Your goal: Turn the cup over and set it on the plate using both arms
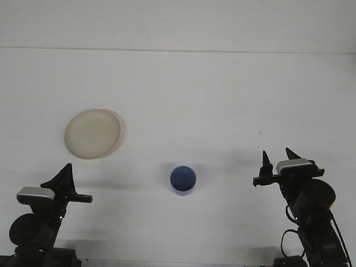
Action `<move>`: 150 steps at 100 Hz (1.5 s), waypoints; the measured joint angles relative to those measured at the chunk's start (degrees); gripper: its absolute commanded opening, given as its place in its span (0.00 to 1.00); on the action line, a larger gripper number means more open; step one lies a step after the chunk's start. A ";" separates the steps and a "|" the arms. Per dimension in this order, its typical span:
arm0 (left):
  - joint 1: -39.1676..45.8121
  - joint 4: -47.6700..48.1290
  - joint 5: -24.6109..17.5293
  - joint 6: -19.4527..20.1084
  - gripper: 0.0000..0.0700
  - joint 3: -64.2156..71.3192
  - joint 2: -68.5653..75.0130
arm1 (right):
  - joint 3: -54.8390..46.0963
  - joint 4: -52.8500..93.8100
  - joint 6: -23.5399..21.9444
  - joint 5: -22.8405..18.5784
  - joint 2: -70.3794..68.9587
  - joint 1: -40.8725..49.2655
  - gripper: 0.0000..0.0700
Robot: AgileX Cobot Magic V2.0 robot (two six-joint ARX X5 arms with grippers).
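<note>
- Seen from the front: one white table (183, 89), filling nearly the whole view up to a pale wall at the far edge.
- Counted on it: one blue cup (183, 180), one cream plate (93, 133), two black arms.
- Cup standing near the table's near-centre, its round top face turned toward the camera; hard to tell from above whether that face is an open mouth or a closed base.
- Plate lying bare to the far left, well apart from the cup.
- Left gripper (65, 172) low in the near-left corner, holding nothing, well apart from cup and plate; fingers overlapping into a single dark wedge, so open or closed cannot be told.
- Left arm's base cut off by the bottom edge; lower joints lost in shadow.
- Right gripper (278, 156) at the near right, two pointed fingers (266, 161) standing apart with table showing between them, released and empty.
- Right arm's lower links and cabling running out of the bottom edge, partly merged in black.
- Small dark speck on the table (259, 132) beyond the right gripper; too small to identify.
- Cup roughly midway between the two grippers, touching neither.
</note>
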State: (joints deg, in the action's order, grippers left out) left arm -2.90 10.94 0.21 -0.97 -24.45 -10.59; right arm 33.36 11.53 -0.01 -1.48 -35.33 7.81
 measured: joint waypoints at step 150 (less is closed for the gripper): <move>-5.05 40.70 -4.98 -2.03 0.73 -36.41 -41.00 | 0.00 0.00 0.00 0.00 0.00 0.00 0.64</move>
State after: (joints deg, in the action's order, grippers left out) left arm -7.94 51.64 -4.78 -3.01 -60.86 -51.59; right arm 33.36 11.53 -0.01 -1.48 -35.33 7.81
